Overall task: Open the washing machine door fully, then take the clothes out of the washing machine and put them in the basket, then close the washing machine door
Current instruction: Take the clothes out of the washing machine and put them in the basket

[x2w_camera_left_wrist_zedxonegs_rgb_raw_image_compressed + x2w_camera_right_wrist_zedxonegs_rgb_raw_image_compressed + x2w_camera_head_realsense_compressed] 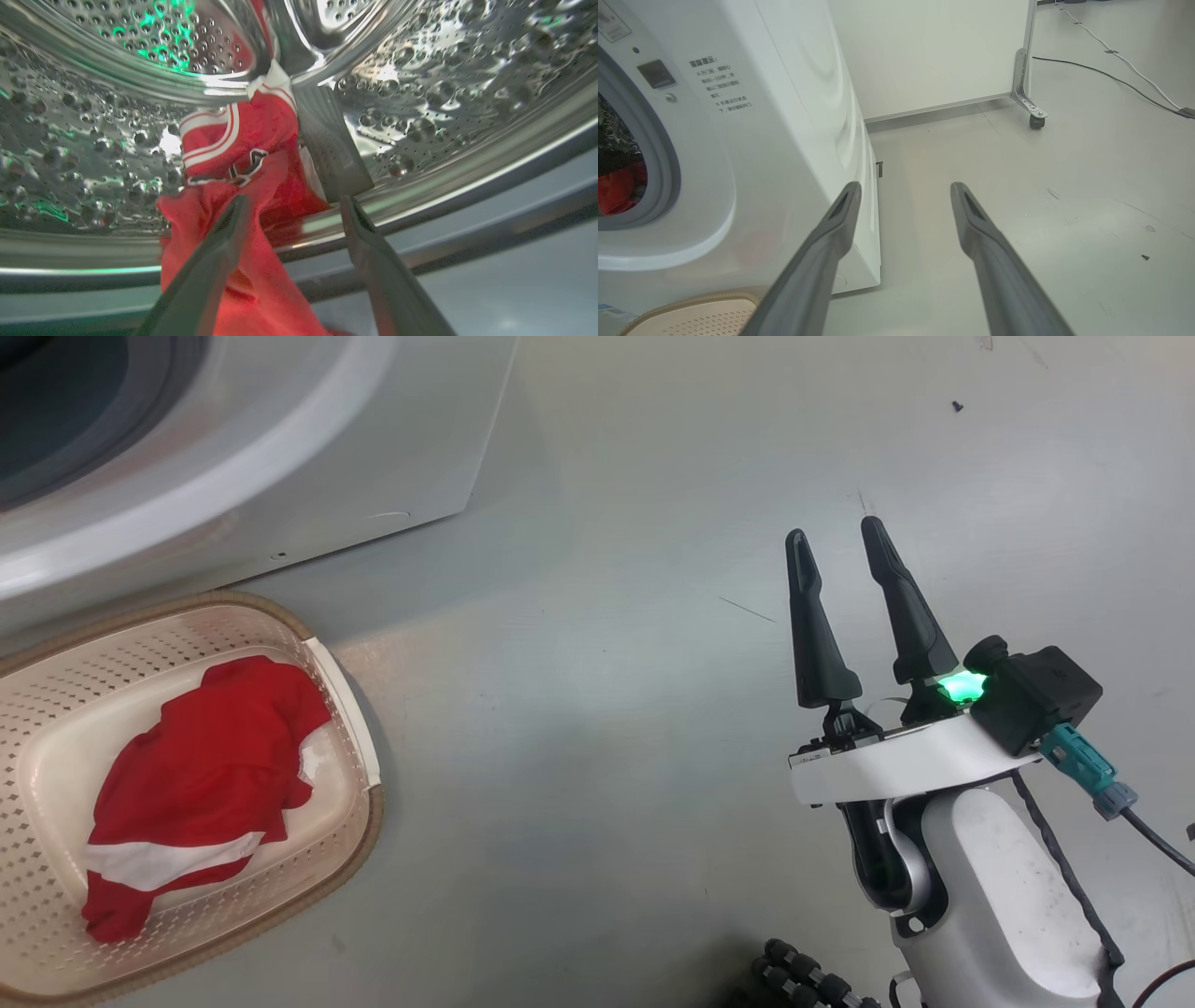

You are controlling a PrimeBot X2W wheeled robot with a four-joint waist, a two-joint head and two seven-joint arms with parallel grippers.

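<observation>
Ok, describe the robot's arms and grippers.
The right gripper has two long tapering dark fingers on a white bracket, a green light, a black camera block and a teal plug on a black cable. Its forearm is white. The left gripper has matching dark fingers.

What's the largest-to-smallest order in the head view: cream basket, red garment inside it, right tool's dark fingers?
1. Cream perforated plastic basket
2. Red white-striped garment
3. Right tool's dark fingers, possibly nearer the camera

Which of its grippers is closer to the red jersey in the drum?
Left. The left gripper is at the mouth of the drum, open, right by the jersey. The right gripper hangs open over the floor, outside the washer.
</observation>
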